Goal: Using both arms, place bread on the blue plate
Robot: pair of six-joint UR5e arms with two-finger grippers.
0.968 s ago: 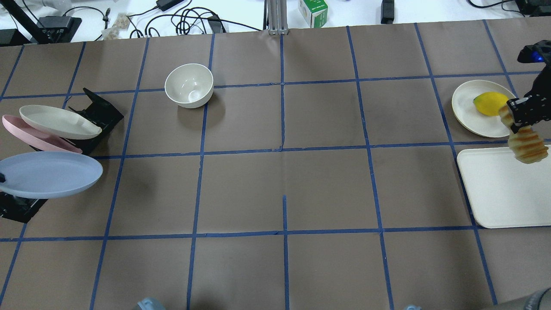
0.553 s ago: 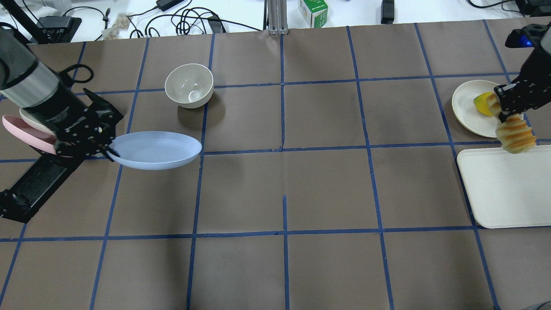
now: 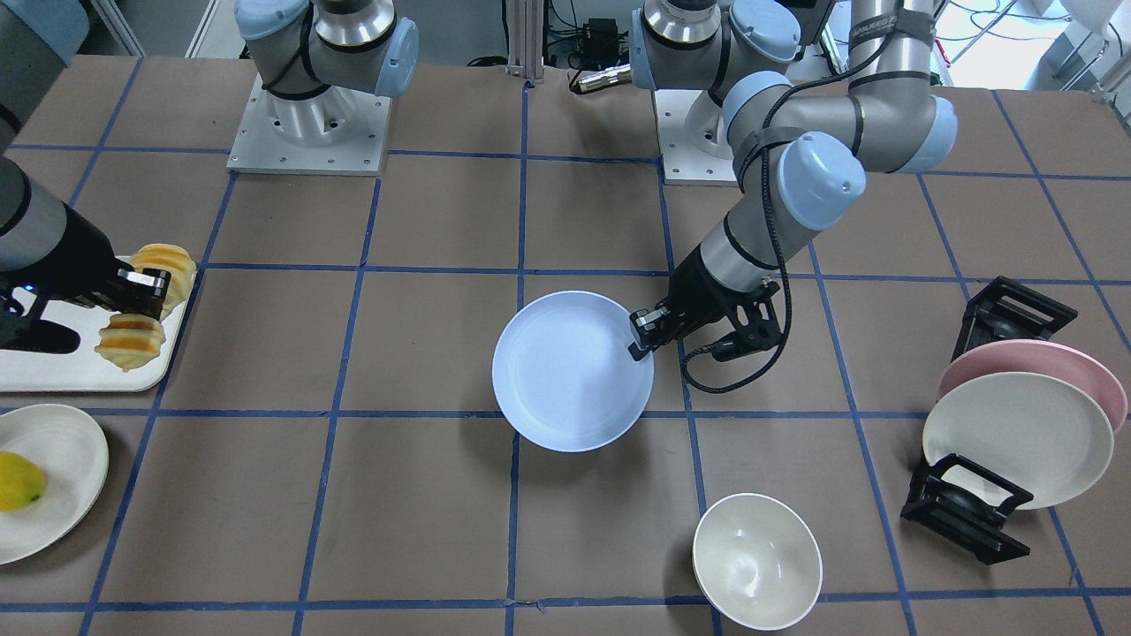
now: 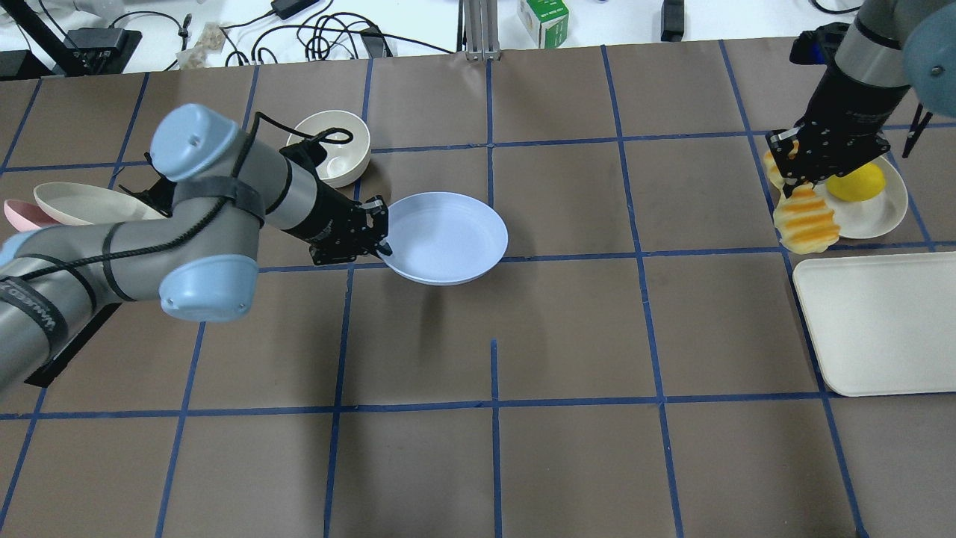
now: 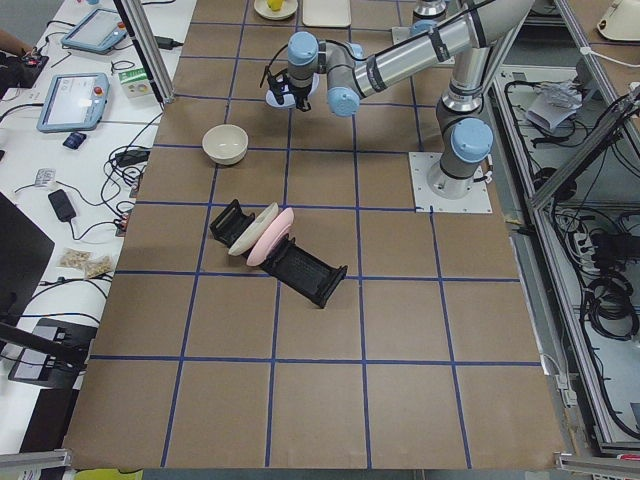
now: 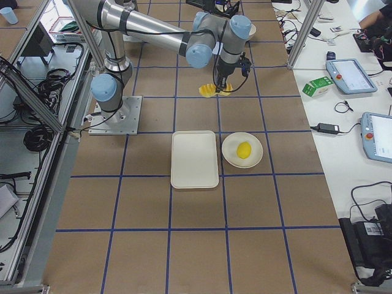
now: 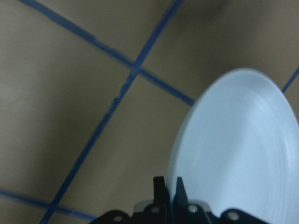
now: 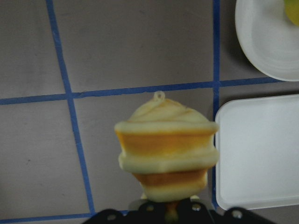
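My left gripper (image 4: 377, 240) is shut on the near-left rim of the blue plate (image 4: 448, 235) and holds it level above the table's middle. The gripper (image 3: 638, 340) and plate (image 3: 570, 371) also show in the front view, and the plate fills the right of the left wrist view (image 7: 243, 154). My right gripper (image 4: 795, 175) is shut on the middle of the bread (image 4: 805, 220), a ridged orange and pale yellow loaf sticking out on both sides of it at the far right. The bread also shows in the front view (image 3: 131, 343) and in the right wrist view (image 8: 166, 154).
A white tray (image 4: 874, 329) lies at the right edge. Beyond it is a cream plate (image 4: 870, 217) with a yellow lemon (image 4: 855, 181). A cream bowl (image 4: 342, 149) stands behind my left arm. A black rack (image 3: 963, 508) at the left holds a pink and a cream plate.
My left arm has carried the blue plate from the rack at the left to the table's middle. My right arm has moved the bread leftward, off the tray's edge.
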